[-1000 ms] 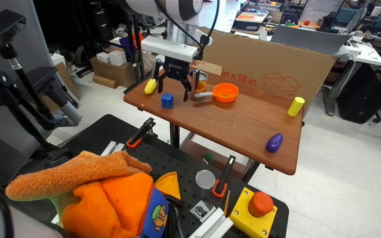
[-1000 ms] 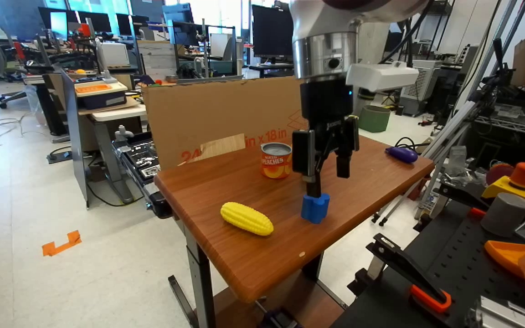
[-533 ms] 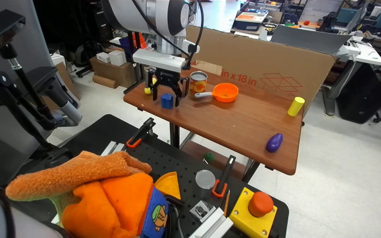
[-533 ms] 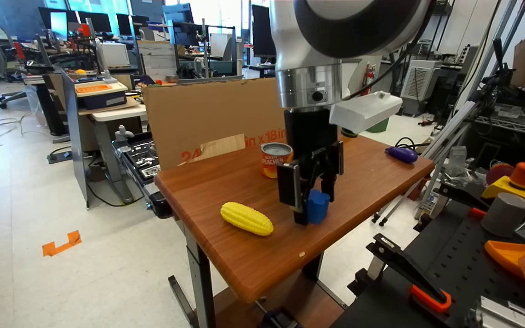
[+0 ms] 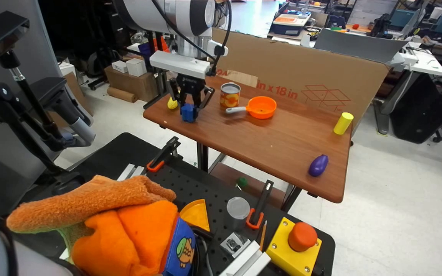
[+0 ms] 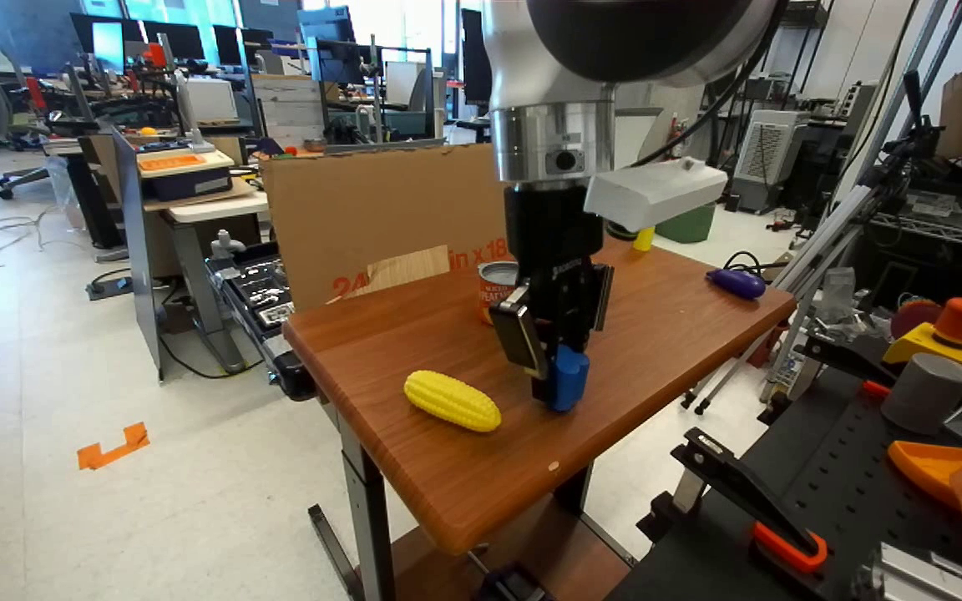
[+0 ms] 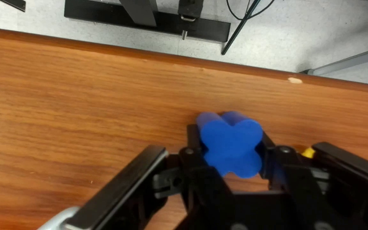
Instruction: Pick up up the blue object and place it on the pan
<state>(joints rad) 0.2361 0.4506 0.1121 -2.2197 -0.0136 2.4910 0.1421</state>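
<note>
The blue object [image 7: 230, 145], a chunky piece with rounded lobes, sits upright between the fingers of my gripper [image 7: 229, 142]. A finger presses against each side of it in the wrist view. In both exterior views the blue object [image 5: 187, 113] is near the front edge of the table at the corn's end, low at the tabletop; whether it touches the wood I cannot tell. The orange pan [image 5: 263, 107] rests farther along the table in an exterior view, its grey handle [image 5: 236, 110] pointing toward the gripper. From the opposite camera the arm hides the pan.
A yellow corn [image 6: 452, 401] lies close beside the gripper. The peach can [image 5: 230, 94] stands between gripper and pan, farther back. A yellow cylinder [image 5: 343, 123] and a purple eggplant [image 5: 318, 165] are at the far end. A cardboard wall [image 5: 301, 73] borders the table's back.
My gripper has come down around the blue object and its jaws have closed on it. The blue object has shifted slightly toward the corn along with the gripper.
</note>
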